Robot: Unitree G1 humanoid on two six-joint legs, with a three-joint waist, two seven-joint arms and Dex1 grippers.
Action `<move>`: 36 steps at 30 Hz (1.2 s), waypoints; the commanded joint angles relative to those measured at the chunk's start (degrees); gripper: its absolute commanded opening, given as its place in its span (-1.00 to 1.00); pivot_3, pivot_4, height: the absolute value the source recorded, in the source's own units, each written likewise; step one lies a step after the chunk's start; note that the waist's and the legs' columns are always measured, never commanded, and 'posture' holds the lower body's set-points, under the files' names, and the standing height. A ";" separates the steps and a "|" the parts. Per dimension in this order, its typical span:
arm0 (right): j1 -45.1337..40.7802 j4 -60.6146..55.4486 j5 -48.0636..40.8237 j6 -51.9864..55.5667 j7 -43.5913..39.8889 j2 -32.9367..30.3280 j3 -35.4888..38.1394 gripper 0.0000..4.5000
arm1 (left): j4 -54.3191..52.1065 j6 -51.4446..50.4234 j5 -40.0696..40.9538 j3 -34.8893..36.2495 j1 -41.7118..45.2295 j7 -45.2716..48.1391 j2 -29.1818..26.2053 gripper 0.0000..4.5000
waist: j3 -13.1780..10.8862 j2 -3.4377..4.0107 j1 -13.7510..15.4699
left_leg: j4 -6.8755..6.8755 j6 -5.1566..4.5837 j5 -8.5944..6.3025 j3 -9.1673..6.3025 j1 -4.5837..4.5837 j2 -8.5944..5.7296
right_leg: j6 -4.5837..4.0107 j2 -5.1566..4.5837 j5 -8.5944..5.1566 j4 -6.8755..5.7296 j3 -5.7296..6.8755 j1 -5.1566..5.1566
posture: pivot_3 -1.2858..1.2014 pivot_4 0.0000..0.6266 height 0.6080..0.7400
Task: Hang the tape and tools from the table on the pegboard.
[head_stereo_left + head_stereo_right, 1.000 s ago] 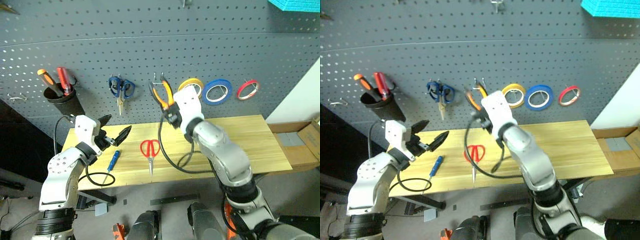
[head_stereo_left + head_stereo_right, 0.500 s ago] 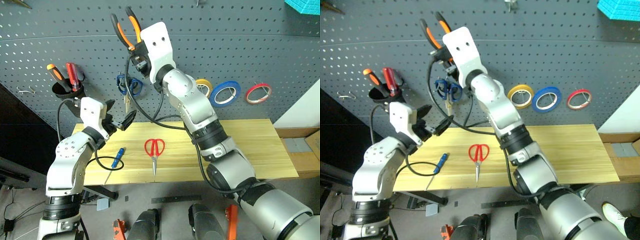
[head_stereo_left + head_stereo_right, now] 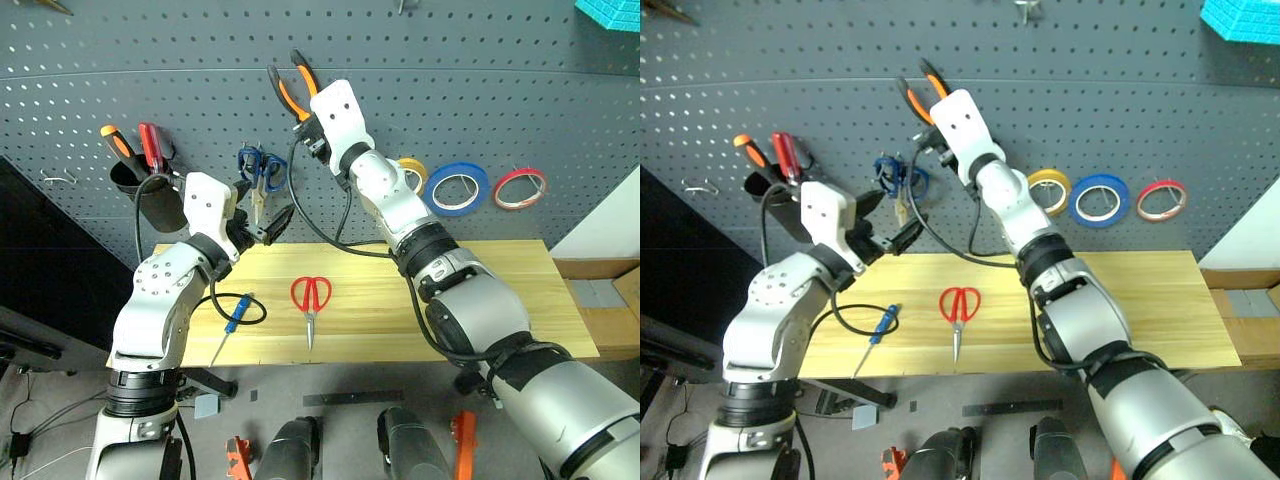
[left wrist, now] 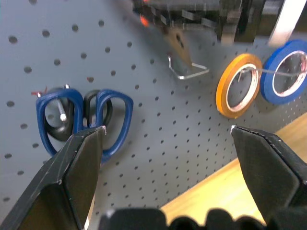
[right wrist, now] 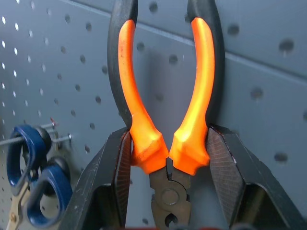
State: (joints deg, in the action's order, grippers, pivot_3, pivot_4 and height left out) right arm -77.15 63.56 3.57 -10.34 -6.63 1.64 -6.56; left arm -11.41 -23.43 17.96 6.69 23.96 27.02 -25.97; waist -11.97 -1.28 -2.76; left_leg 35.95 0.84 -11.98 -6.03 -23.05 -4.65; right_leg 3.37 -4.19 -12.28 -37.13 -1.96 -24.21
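My right gripper [image 5: 169,153] is shut on the orange-and-black pliers [image 3: 288,88], gripping them near the joint with the handles up against the pegboard [image 3: 500,90], above the blue-handled scissors [image 3: 258,165]. My left gripper [image 3: 262,208] hangs open and empty over the table's [image 3: 480,290] back left, facing the pegboard below those scissors. Red-handled scissors [image 3: 310,297] lie on the table's middle, and a blue-handled screwdriver [image 3: 232,315] lies to their left. The blue tape [image 3: 457,188] hangs on the pegboard.
A yellow roll [image 3: 412,172] and a red roll [image 3: 521,187] flank the blue tape. At the left, a black cup [image 3: 150,198] on the board holds an orange and a red screwdriver. A bare metal hook [image 4: 186,69] sticks out near the yellow roll. A cardboard box [image 3: 600,285] stands at the right.
My right arm has stretched out and lifted the pliers from just above the table up against the pegboard. My left gripper has risen and moved right, staying open.
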 commanded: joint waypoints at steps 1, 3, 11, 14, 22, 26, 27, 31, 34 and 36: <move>-2.24 1.28 0.11 -2.49 1.69 -0.67 1.95 -0.20 | 0.51 2.24 -0.45 -0.17 1.50 0.26 0.49 1.00 | 0.00 0.00 0.20 | 0.00 0.06 0.03 0.02 0.00 0.14 | -0.10 0.13 0.06 0.02 0.03 0.00 | 0.09 -0.61 1.00; -1.70 1.88 0.53 -2.80 2.09 -0.52 1.98 -0.20 | 1.12 2.67 -0.60 -0.39 1.77 0.40 0.81 1.00 | 0.00 0.00 0.24 | -0.03 0.21 0.12 -0.01 0.01 0.31 | -0.21 0.27 0.13 -0.02 0.09 -0.02 | 0.09 -0.60 1.00; 1.86 2.28 1.88 -0.58 2.83 -0.72 1.94 -0.20 | 2.70 3.64 -0.42 -0.88 2.12 0.99 1.34 1.00 | 0.00 0.00 0.22 | -0.03 0.44 0.26 0.00 0.08 0.48 | -0.47 0.70 0.28 -0.02 0.03 -0.02 | 0.07 -0.60 1.00; 2.41 1.95 1.65 1.26 2.36 -0.75 2.19 0.37 | 3.30 3.81 -0.53 -1.01 2.31 1.06 1.60 1.00 | 0.00 0.00 0.19 | -0.02 0.46 0.27 0.02 0.08 0.66 | -0.49 0.73 0.30 -0.03 0.00 -0.03 | 0.07 -0.59 1.00; 8.98 -11.41 1.02 16.89 -5.73 -1.64 0.29 0.99 | 2.95 -1.71 -0.97 -0.47 1.66 -3.53 2.84 1.00 | 0.02 -0.02 0.16 | 0.09 0.53 0.32 0.22 0.15 1.07 | -0.65 1.05 0.43 0.02 -0.03 0.08 | 0.06 -0.58 1.00; 19.42 -32.85 0.99 32.28 -13.90 -3.75 -3.66 0.99 | 2.03 -9.68 -3.06 -1.78 0.00 -7.49 2.18 1.00 | 0.02 -0.03 0.05 | 0.07 0.54 0.32 0.27 0.16 1.15 | -0.66 1.10 0.43 0.00 -0.03 0.06 | 0.05 -0.57 1.00; 22.93 -40.03 0.28 36.83 -16.89 -4.85 -5.23 0.99 | 1.67 -11.84 -3.35 -2.07 -0.97 -8.39 2.32 1.00 | 0.02 -0.03 0.02 | 0.06 0.54 0.32 0.30 0.13 1.16 | -0.66 1.10 0.43 0.01 -0.05 0.03 | 0.04 -0.57 1.00; 33.76 -63.57 -3.95 53.20 -24.65 -9.17 -9.23 0.99 | 0.67 -20.94 -5.08 -4.98 -4.83 -11.05 2.66 1.00 | 0.02 -0.03 -0.17 | 0.04 0.58 0.24 0.30 0.09 1.19 | -0.65 1.09 0.43 0.03 -0.05 -0.01 | 0.03 -0.54 1.00; 38.88 -74.39 -6.41 61.13 -27.66 -12.30 -11.89 0.99 | 1.38 -26.19 -5.90 -7.13 -7.00 -13.15 4.67 1.00 | 0.02 -0.03 -0.29 | 0.04 0.60 0.21 0.29 0.10 1.21 | -0.64 1.09 0.42 0.03 -0.03 -0.02 | 0.02 -0.52 1.00; 41.44 -79.24 -7.78 64.65 -28.77 -14.16 -13.54 0.99 | 2.70 -29.36 -5.59 -7.28 -7.73 -15.01 7.53 1.00 | 0.02 -0.04 -0.29 | 0.07 0.60 0.21 0.27 0.12 1.23 | -0.47 1.09 0.31 0.08 0.01 0.04 | 0.01 -0.51 1.00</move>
State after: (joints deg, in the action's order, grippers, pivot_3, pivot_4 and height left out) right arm -36.73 -9.94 -2.44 51.27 -34.02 -11.91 -18.58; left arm -7.83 -50.43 12.59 -0.28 16.17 13.77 -19.90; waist -11.94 -1.32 -3.05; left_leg 36.05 1.44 -11.77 -5.76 -22.90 -3.40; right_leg 2.99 -3.09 -12.03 -37.04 -1.95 -24.12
